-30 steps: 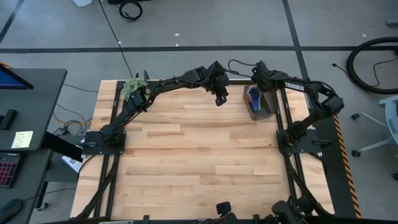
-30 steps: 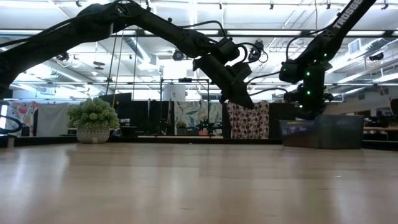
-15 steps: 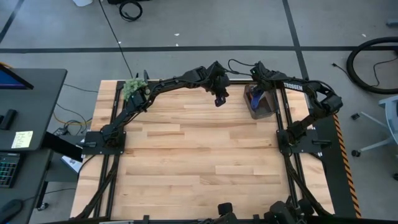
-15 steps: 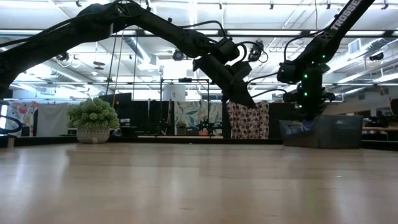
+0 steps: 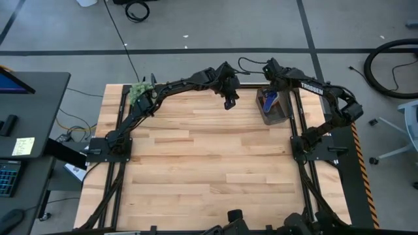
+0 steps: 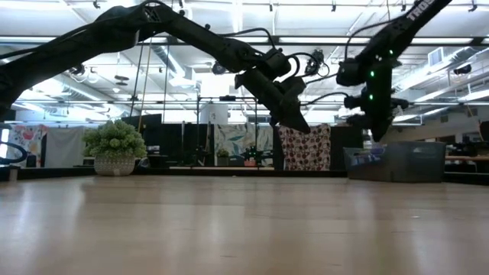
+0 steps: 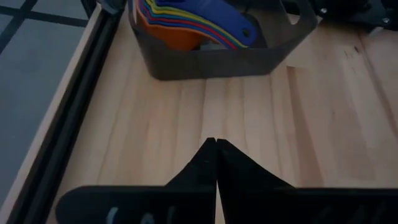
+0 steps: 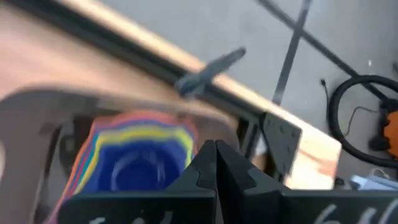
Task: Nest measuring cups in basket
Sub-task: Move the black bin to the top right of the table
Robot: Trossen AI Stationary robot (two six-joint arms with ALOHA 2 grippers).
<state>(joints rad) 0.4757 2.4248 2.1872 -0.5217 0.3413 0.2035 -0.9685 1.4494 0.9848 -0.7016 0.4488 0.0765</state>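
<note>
The measuring cups sit nested in one stack inside the dark grey basket at the table's far right. A dark blue cup is on top, with yellow, red and orange rims showing around it. My right gripper hangs shut above the basket, clear of the cups, with nothing between its fingers. My left gripper is shut and empty. It hovers over the bare wood just left of the basket, pointing slantwise down toward it.
A fuzzy green plant stands at the table's far left corner. The basket sits close to the far edge rail and the right arm's frame. The wooden table top lies bare across the middle and near side.
My right gripper has risen from just inside the basket to above its rim, rolling a little, and has stayed shut. The stack of cups has kept its place in the basket.
</note>
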